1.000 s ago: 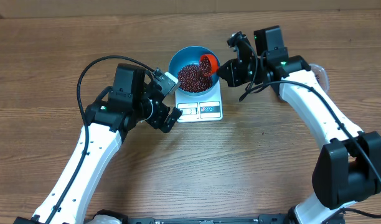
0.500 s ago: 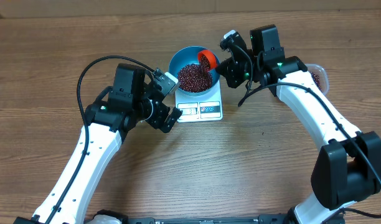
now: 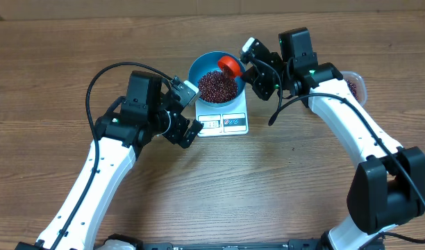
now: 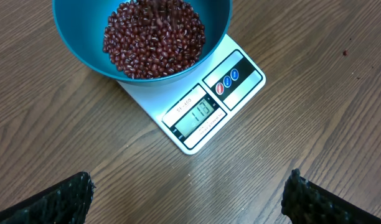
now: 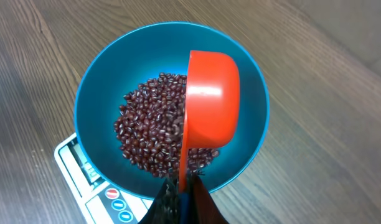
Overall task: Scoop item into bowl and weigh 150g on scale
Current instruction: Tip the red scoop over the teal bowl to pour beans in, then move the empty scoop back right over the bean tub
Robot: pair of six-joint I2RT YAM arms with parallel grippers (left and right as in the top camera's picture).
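The blue bowl [image 3: 198, 69] stands on the white scale [image 3: 226, 123] with a heap of red-brown beans [image 3: 217, 87] in it. My right gripper [image 3: 251, 68] is shut on the handle of an orange scoop [image 3: 231, 65], held over the bowl's far right rim. In the right wrist view the scoop [image 5: 210, 102] is turned so its rounded back shows above the beans [image 5: 147, 134], with the gripper [image 5: 185, 194] clamped on the handle. My left gripper [image 3: 190, 111] hovers open beside the scale's left front. Its wrist view shows bowl [image 4: 72, 43], beans [image 4: 154, 37] and scale display [image 4: 197, 115].
A clear tub [image 3: 356, 85] holding more beans sits at the far right, mostly hidden behind my right arm. A stray bean [image 4: 345, 53] lies on the wooden table right of the scale. My left fingertips [image 4: 72, 194] stand over bare wood.
The right wrist has rotated almost in place, turning the scoop further over at the bowl's far right rim. The left arm has not moved.
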